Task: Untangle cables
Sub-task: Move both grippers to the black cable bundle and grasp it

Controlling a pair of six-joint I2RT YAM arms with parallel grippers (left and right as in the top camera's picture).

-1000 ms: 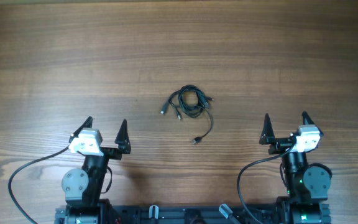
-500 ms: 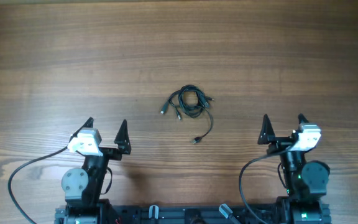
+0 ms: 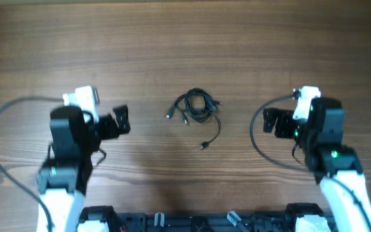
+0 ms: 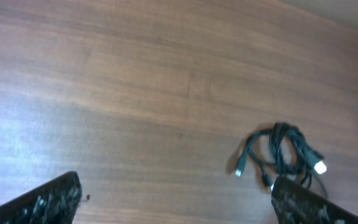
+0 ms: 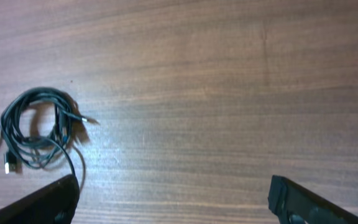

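Observation:
The cables (image 3: 197, 108) are a small bunch of thin black cords with grey plug ends, lying in loose loops at the table's middle, with one tail curling down to a plug (image 3: 203, 146). They show at lower right in the left wrist view (image 4: 283, 154) and at left in the right wrist view (image 5: 35, 127). My left gripper (image 3: 120, 120) is open and empty, to the left of the bunch. My right gripper (image 3: 270, 122) is open and empty, to the right of it. Neither touches the cables.
The wooden table (image 3: 185, 45) carries only the cable bunch. Each arm's thick black wire loops out beside it, one at the left (image 3: 2, 138) and one at the right (image 3: 257, 138). The arm bases stand at the front edge.
Both arms have lifted from their rest pose at the front edge and reached forward and inward, toward the cables. The cables have not moved.

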